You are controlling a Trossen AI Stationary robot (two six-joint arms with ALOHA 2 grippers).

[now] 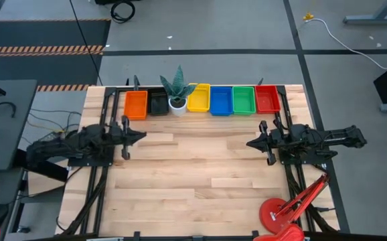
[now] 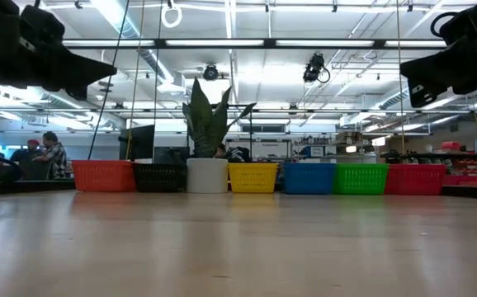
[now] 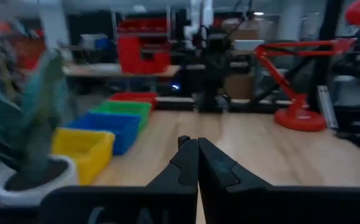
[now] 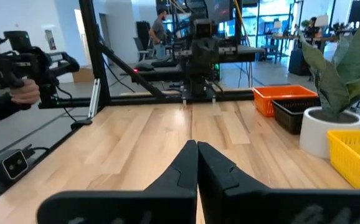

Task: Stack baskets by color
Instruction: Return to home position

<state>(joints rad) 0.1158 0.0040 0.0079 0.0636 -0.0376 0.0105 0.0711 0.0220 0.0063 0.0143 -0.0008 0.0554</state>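
Six baskets stand in a row along the table's far edge: orange (image 1: 136,104), black (image 1: 158,102), yellow (image 1: 199,98), blue (image 1: 221,100), green (image 1: 244,100), red (image 1: 268,98). Each rests on its base on the wood. My left gripper (image 1: 144,136) is shut at the table's left side, pointing level toward the middle, holding nothing. My right gripper (image 1: 250,143) is shut at the right side, pointing level toward the middle, also with nothing in it. In the wrist views, my left gripper (image 3: 197,144) and my right gripper (image 4: 197,145) have their fingers closed together.
A white pot with a green spiky plant (image 1: 177,94) stands between the black and yellow baskets. A red clamp lamp (image 1: 287,211) sits at the near right corner. The bare wooden table (image 1: 193,174) spreads between the arms. People show in the room behind.
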